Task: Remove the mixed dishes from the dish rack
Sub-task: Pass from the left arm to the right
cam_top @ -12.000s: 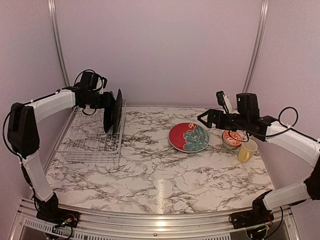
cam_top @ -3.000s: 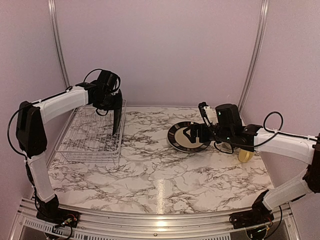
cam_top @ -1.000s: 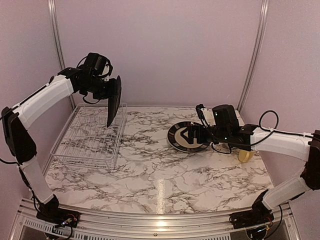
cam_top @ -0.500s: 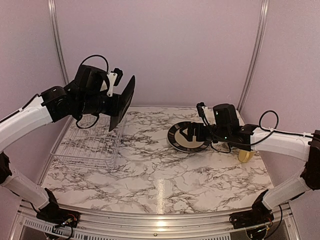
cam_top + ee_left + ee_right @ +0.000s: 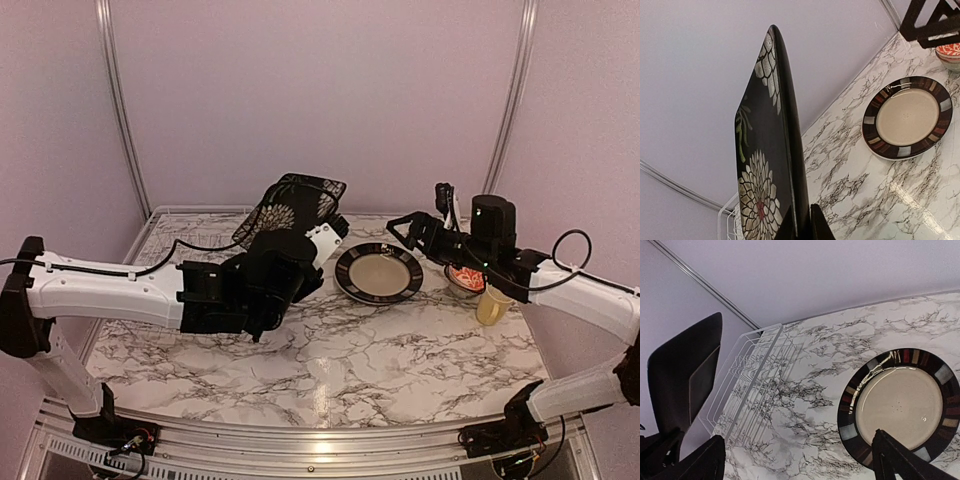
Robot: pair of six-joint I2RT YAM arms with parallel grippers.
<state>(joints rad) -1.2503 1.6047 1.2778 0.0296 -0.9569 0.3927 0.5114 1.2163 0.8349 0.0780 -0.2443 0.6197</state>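
Note:
My left gripper point(image 5: 298, 232) is shut on the lower edge of a black plate with white flowers point(image 5: 296, 203). It holds the plate upright above the middle of the table. In the left wrist view the plate point(image 5: 771, 150) stands edge-on between the fingers of that gripper point(image 5: 802, 224). My right gripper point(image 5: 405, 228) is open and empty, above the far right edge of a dark striped plate with a cream centre point(image 5: 378, 272). That plate also shows in the right wrist view point(image 5: 900, 405) beyond the right-hand finger of the right gripper point(image 5: 799, 437). The white wire dish rack point(image 5: 755, 385) stands empty at the far left.
A red-and-white patterned bowl point(image 5: 465, 277) and a yellow mug point(image 5: 492, 303) stand on the marble table at the right, under the right arm. The left arm point(image 5: 130, 290) stretches across the left half of the table. The red plate is out of view.
My left arm has swung the black floral plate from above the rack rightward to the table's middle. My right gripper has risen and drawn back off the striped plate.

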